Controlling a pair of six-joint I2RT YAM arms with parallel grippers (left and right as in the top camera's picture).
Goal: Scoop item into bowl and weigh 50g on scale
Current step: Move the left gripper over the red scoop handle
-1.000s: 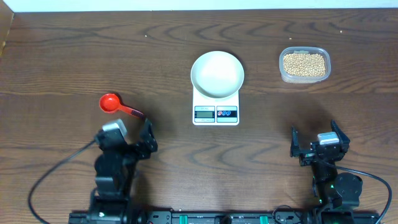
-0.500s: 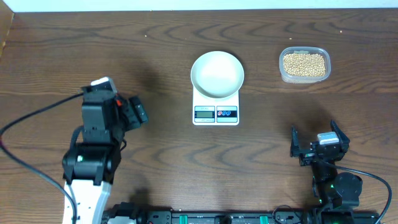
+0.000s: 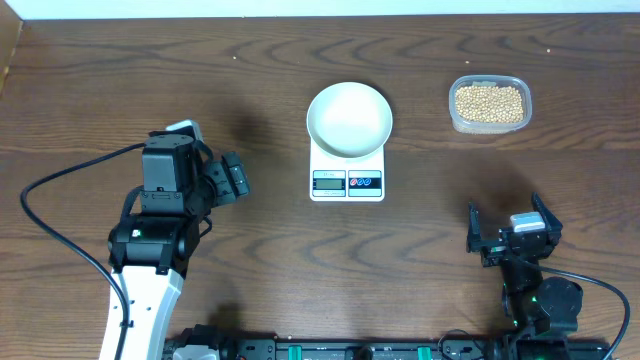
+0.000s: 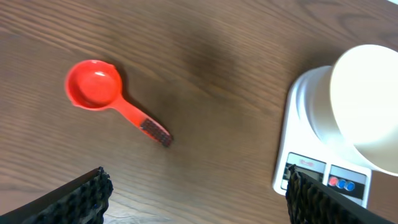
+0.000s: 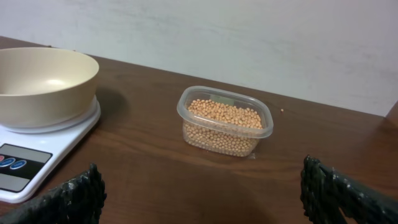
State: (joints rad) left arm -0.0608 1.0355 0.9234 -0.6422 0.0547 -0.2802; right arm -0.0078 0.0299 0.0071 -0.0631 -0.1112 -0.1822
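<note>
Fingers [image 3: 233, 176] of left gripper [image 3: 200, 188] and right gripper [image 3: 510, 226] gape wide, empty, overhead. Left wrist: scoop [image 4: 93, 84] lies below, looks stiff and light; pinch its handle. Right wrist: loose, roll-prone beans [image 5: 225, 114] fill a tub [image 5: 186, 118] near the desk's far right corner

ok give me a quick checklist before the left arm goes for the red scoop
1. Left gripper open: ok, fingers wide apart.
2. Red scoop free and empty on the table: ok.
3. Gripper centred on scoop handle: not ok, it lies left of centre in the wrist view.
4. Bowl seated on the scale, empty: ok.
5. Scale display zeroed: cannot tell.
6. Beans in the lidless tub: ok.
</note>
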